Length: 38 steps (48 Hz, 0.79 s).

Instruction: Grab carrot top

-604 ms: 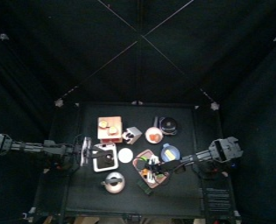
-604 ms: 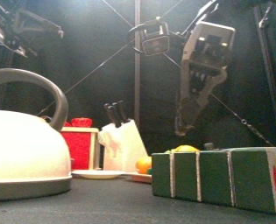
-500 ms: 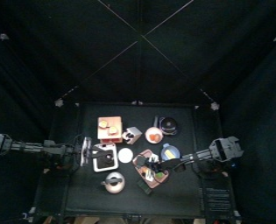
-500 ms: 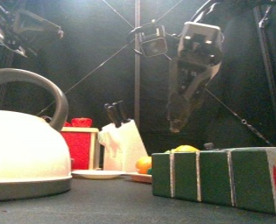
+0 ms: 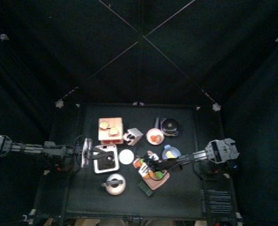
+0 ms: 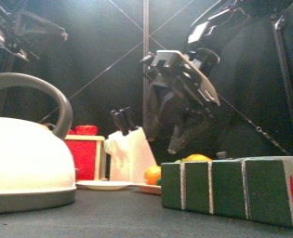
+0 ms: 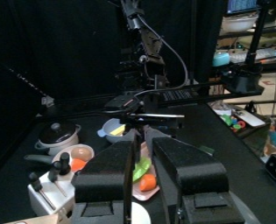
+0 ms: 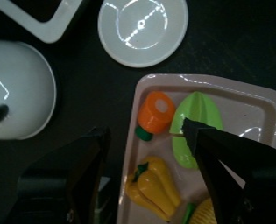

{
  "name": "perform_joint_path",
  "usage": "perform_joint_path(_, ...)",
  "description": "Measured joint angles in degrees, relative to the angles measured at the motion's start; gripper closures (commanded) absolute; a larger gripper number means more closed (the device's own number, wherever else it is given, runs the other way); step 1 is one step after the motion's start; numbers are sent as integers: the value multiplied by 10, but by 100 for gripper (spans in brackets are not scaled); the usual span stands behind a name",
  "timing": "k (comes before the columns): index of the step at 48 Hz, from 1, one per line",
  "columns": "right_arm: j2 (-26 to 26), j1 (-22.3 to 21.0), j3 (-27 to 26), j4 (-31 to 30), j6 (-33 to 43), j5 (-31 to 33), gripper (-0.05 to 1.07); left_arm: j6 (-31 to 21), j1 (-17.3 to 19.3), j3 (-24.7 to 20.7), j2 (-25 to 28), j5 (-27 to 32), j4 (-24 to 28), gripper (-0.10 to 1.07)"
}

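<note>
We are hovering our right tool (image 8: 146, 171) above the tray (image 8: 263, 105) of toy vegetables, its jaws spread wide and holding nothing. In the right wrist view the orange carrot (image 8: 157, 112) is lying near the tray's corner, with a green leaf-shaped piece, which is a separate vegetable and not the carrot top (image 8: 200, 131), lying just beside it. A yellow piece (image 8: 155, 188) is sitting further down the same tray, partly behind our jaws. A white plate (image 8: 145, 28) and the kettle (image 8: 14, 87) are sitting on the tabletop (image 8: 269, 35) outside the tray.

We are judging this as the approach step: the tool is lined up roughly over the tray but not yet down on anything. In the front view the right arm is hanging above and behind the green blocks (image 6: 230, 189), clear of the items.

Next we are needing to centre the spread jaws over the green piece alone, so one jaw passes between it and the carrot, then lower and pinch it without nudging its neighbours.

Our left tool (image 7: 138, 179) is hovering above the tabletop's left side, jaws parted, empty.
</note>
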Motion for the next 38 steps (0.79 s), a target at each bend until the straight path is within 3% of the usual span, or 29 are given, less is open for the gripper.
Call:
perform_joint_path(12,4,1,-4,-18,115,2,8,0,1,0,0,-1,0,38)
perform_joint_path(38,55,2,-26,21,126,0,8,0,2,0,0,-1,-1,38)
